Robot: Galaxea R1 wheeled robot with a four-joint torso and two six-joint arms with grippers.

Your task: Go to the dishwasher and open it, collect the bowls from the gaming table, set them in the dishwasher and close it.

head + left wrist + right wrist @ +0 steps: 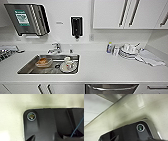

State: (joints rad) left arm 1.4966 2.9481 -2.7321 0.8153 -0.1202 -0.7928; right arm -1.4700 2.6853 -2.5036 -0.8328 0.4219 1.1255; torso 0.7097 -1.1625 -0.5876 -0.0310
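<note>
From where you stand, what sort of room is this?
Most likely an office kitchenette: a steel sink with a tap set in a white counter, stacked white crockery, and the dishwasher below.

The dishwasher is cut off by the head view's lower edge — just its top strip and bar handle show. The dish rack runs off the left edge, and the stacked crockery is too blurred to count.

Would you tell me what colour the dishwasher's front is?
Silvery stainless steel, with a matching bar handle; the dishwasher shows best in the head view.
</note>
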